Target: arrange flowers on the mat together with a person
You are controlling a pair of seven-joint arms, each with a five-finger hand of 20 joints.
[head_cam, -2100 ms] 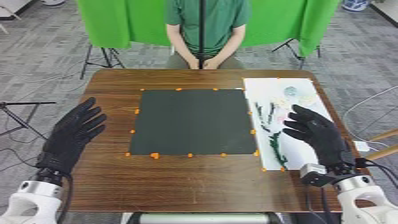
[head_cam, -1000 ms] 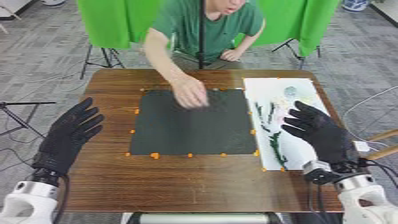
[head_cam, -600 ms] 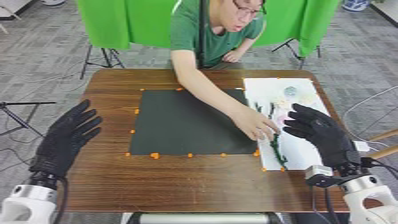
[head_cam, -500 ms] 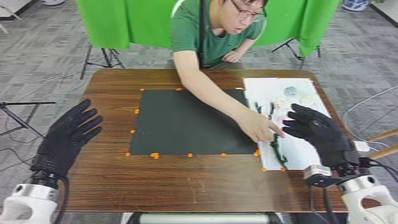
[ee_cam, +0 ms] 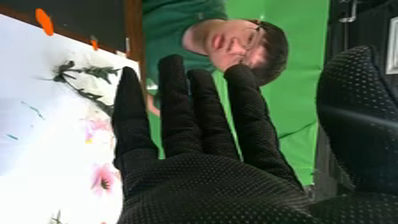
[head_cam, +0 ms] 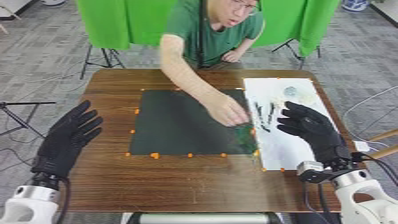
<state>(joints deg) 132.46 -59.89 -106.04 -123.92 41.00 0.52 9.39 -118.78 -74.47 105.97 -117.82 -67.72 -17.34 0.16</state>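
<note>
My left hand (head_cam: 69,135) is over the table's left side, fingers straight and holding nothing. My right hand (head_cam: 311,131) hovers over the white sheet's right part with relaxed fingers; in the right wrist view my right hand (ee_cam: 209,185) is open and empty. A person's hand (head_cam: 226,111) holds a blurred green stem (head_cam: 244,136) over the right edge of the dark mat (head_cam: 187,122). Dark green sprigs (head_cam: 269,114) lie on the white sheet (head_cam: 289,159). In the right wrist view a leafy sprig (ee_cam: 82,92) and a pink flower (ee_cam: 104,181) are on the sheet.
Orange markers (head_cam: 155,156) line the mat and sheet on the brown table (head_cam: 178,190). The person's arm (head_cam: 188,80) reaches across the mat from the far side. A thin dark pole stands at the far table edge.
The person's hand reached to the white sheet, took hold of the long green stem there and moved it left to the mat's right edge. My right hand has shifted slightly; my left stays nearly still.
</note>
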